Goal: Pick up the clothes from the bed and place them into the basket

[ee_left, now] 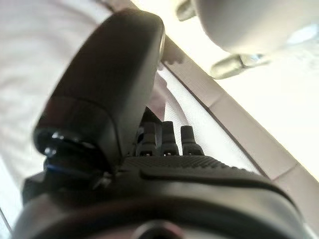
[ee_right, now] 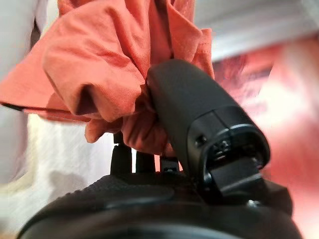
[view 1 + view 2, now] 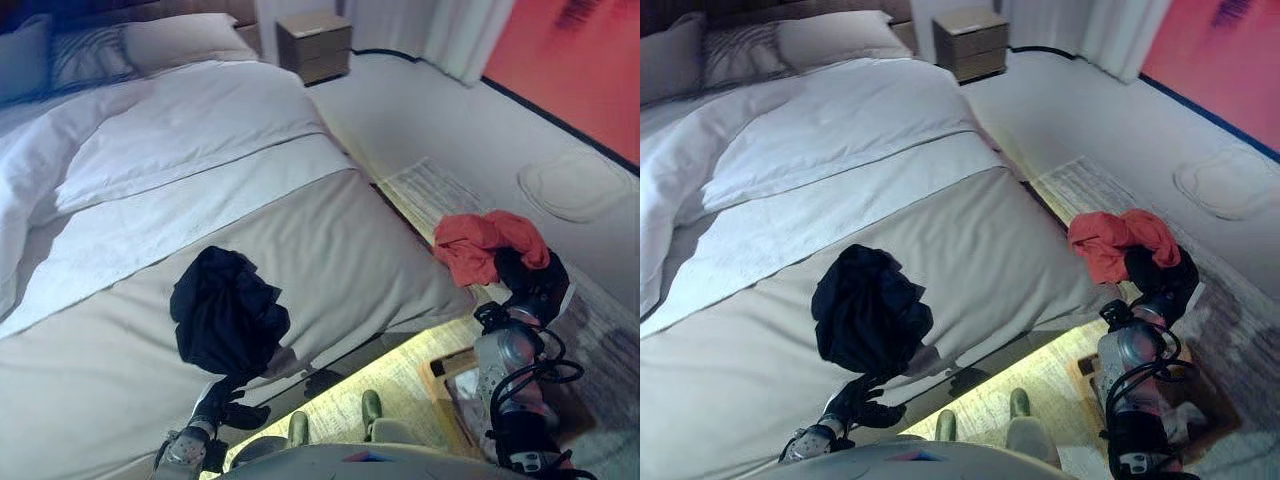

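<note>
Right hand (image 3: 1160, 275) curled round orange garment (image 3: 1110, 240), off bed (image 3: 970, 250) corner. Left hand (image 3: 862, 402) relaxed, empty, below black garment (image 3: 868, 308) on bed.

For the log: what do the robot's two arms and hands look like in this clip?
Both arms are silver-grey metal with rounded, segmented housings. The right arm carries looping black cables along the forearm. The left arm shows only a short silver wrist section. The right hand and left hand are dark, matte and smooth-shelled, with a thick rounded thumb and ribbed fingers beside it. No white thumb cover is visible.
</note>
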